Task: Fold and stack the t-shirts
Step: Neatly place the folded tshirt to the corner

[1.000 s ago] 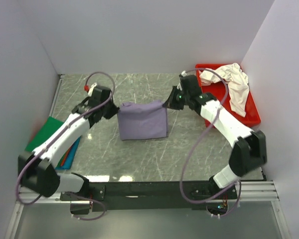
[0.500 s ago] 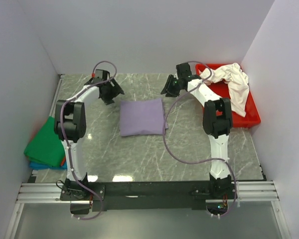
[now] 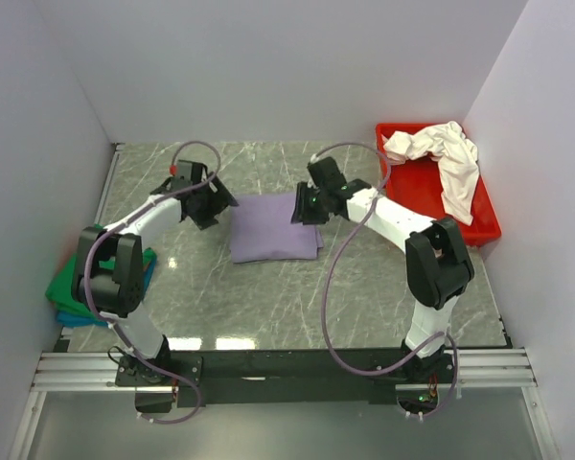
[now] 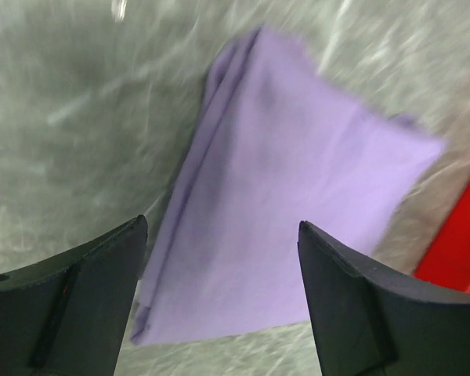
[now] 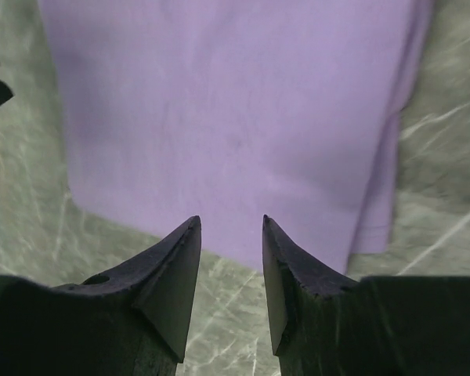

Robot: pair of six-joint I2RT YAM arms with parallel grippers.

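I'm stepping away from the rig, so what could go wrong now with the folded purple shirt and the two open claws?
The left claw and right claw hang open right at the edges of the purple shirt; a low move could snag and unfold it. The left arm crosses over the green stack and might drag it.

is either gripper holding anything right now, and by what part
Nothing is held. The left gripper and right gripper both stand open, and the purple shirt lies folded flat, clear of both.
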